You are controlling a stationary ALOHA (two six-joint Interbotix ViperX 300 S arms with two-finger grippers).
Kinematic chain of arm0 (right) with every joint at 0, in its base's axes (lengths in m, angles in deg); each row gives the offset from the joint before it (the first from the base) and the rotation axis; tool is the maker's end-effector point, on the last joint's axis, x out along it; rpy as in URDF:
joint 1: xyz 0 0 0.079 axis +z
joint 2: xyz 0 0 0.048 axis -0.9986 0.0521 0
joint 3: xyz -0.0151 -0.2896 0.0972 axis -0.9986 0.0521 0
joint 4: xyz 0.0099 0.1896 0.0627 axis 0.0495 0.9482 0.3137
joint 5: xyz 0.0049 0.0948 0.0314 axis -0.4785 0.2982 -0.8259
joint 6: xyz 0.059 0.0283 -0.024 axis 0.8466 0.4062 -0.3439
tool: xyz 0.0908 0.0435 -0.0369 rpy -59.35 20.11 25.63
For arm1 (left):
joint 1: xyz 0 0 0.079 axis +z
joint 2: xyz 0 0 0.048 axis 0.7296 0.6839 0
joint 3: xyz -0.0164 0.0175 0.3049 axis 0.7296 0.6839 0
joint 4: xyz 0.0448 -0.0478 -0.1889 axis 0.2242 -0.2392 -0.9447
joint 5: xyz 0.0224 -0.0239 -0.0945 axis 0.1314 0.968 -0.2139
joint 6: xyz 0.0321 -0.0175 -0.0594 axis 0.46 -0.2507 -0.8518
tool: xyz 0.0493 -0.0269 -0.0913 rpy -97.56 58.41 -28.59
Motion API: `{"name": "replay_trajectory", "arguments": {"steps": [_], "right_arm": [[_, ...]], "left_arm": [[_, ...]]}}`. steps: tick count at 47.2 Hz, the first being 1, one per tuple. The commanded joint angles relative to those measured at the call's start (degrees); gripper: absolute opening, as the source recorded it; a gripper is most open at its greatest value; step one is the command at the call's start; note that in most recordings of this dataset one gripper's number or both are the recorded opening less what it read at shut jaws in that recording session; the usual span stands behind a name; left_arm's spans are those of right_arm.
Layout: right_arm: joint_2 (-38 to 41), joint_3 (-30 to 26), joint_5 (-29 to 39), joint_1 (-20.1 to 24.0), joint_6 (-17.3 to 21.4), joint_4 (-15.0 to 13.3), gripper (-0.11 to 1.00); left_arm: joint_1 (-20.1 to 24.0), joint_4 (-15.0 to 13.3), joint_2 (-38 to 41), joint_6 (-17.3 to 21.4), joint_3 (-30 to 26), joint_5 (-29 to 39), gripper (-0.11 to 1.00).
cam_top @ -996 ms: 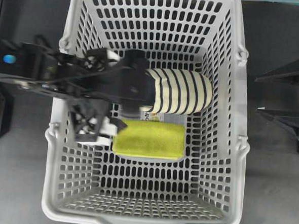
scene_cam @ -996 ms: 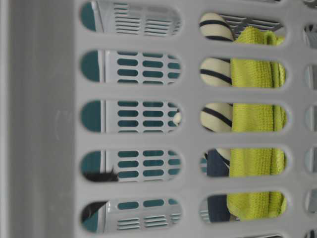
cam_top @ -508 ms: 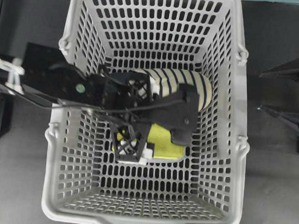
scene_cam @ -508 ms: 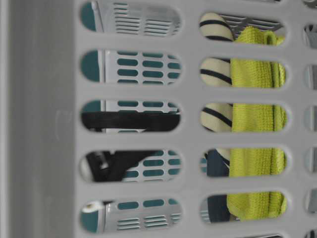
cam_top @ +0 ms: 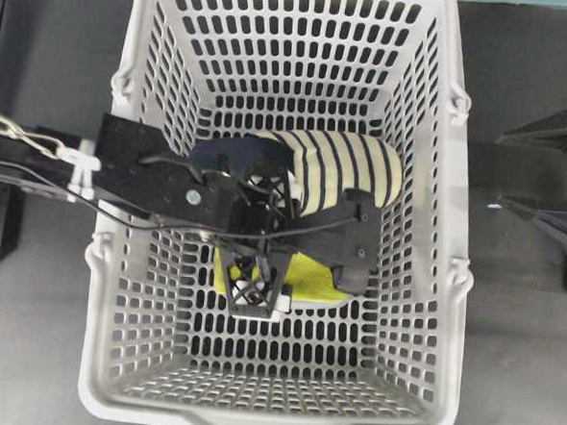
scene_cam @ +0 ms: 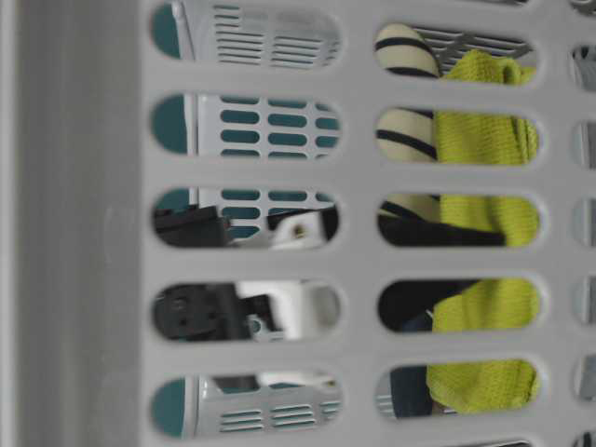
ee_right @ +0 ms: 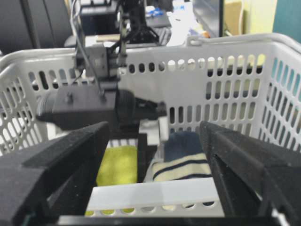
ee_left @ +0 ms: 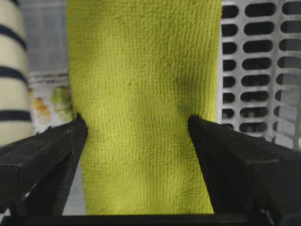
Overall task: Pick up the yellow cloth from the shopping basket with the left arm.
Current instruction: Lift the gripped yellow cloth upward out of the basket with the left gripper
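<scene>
The yellow cloth (ee_left: 141, 70) lies flat on the floor of the light-grey shopping basket (cam_top: 457, 281), beside a cream-and-navy striped slipper (cam_top: 348, 173). The black left arm (cam_top: 160, 181) reaches in over the left rim. My left gripper (cam_top: 266, 269) is down on the cloth and covers most of it (cam_top: 310, 278). In the left wrist view that gripper (ee_left: 136, 123) is open, one fingertip at each long edge of the cloth, which is not pinched. My right gripper (cam_top: 544, 178) stands open outside the basket's right wall, and its view shows the cloth (ee_right: 117, 165) past the rim.
The slipper (ee_left: 11, 70) lies close along the cloth's far side. A printed paper label (ee_left: 49, 101) shows on the floor between them. Tall slotted walls (ee_left: 256, 70) close in all round. Dark tabletop (cam_top: 522, 333) surrounds the basket.
The left arm has swung right from the basket's left side and dropped onto the cloth, its jaws now astride it. The cloth's near part has bulged at table level. The right gripper has not moved.
</scene>
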Motion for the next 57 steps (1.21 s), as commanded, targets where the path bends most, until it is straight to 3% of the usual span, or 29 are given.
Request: {"name": "replay_trajectory", "arguments": {"steps": [1,13,19,24,33,47,57], "right_arm": [[0.4,-0.6,-0.2,-0.1,0.0,0.2,0.74],[0.3,-0.4,0.0,-0.1,0.1,0.2,0.74],[0.3,-0.3,0.0,-0.1,0.1,0.2,0.74],[0.3,-0.1,0.1,-0.1,0.1,0.3,0.74],[0.3,0.4,0.9,-0.1,0.3,0.2,0.73],[0.1,0.5,1.0,-0.2,0.4,0.2,0.68],[-0.5,0.5,1.0,-0.1,0.3,0.2,0.68]], "left_arm": [[0.0,0.3,0.4,-0.4,0.0,-0.6,0.87],[0.3,0.3,0.3,-1.0,1.7,-0.6,0.85],[0.0,0.3,0.2,-0.6,2.3,-0.6,0.78],[-0.5,0.3,0.1,0.2,2.5,-0.1,0.61],[-0.8,0.3,-0.4,0.3,2.6,0.4,0.2],[-0.5,0.3,-4.3,0.4,-2.8,2.4,0.18],[-0.7,0.3,-5.5,0.2,-13.9,15.0,0.18]]}}
